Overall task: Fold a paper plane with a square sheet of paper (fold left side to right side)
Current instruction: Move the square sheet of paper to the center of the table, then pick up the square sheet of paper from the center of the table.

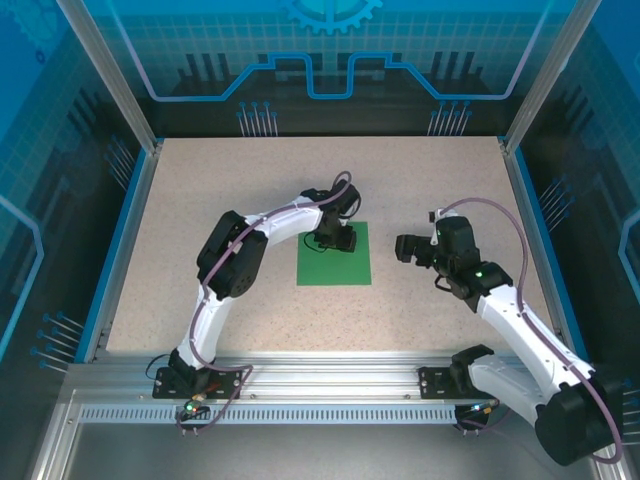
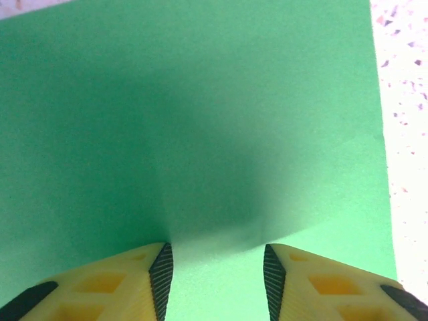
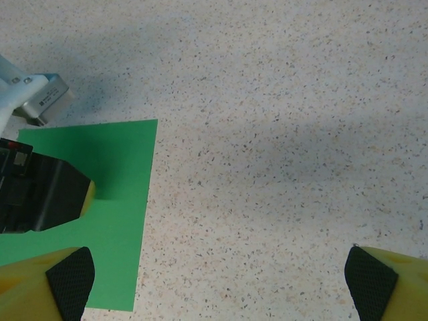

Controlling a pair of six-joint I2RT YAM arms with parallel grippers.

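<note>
The square sheet of paper (image 1: 335, 265) is bright green and lies flat in the middle of the table. My left gripper (image 1: 333, 240) points down over the sheet's far half. In the left wrist view its yellow fingers (image 2: 150, 277) stand apart just above the sheet (image 2: 200, 100), with bare paper showing in the gap and nothing held. My right gripper (image 1: 405, 247) hovers over the bare table to the right of the sheet, open wide. The right wrist view has the sheet's right edge (image 3: 117, 167) at the left, with the left gripper's dark body (image 3: 47, 200) resting over it.
The speckled tabletop (image 1: 430, 190) is bounded by blue side rails (image 1: 128, 230) and a metal frame at the near edge. Free room lies all round the sheet, with the right arm's wrist (image 1: 465, 265) close to its right.
</note>
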